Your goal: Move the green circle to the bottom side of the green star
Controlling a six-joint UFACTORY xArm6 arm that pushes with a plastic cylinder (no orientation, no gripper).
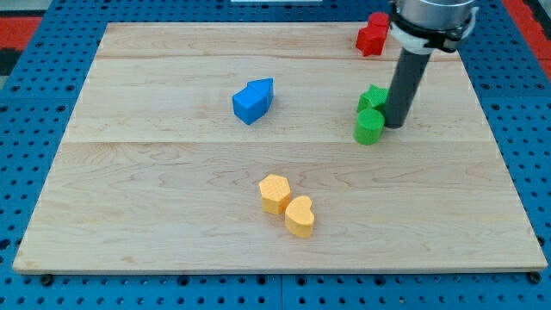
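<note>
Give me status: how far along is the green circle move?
Mostly done: the green circle block already sits just below the green star block, toward the view's bottom, touching it. In hand: my tip rests at the circle's right side. Left: at most a small nudge to centre it under the star on the wooden board.

Green circle [368, 127], green star [373, 97], blue blocks [252, 101], perhaps two red blocks [373, 34], orange pair [287, 205], pale wood board [172, 172]

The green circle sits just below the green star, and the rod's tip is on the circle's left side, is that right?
Not quite. In the camera view my tip is on the right side of the green circle, not the left. The circle does sit just below the green star.
</note>
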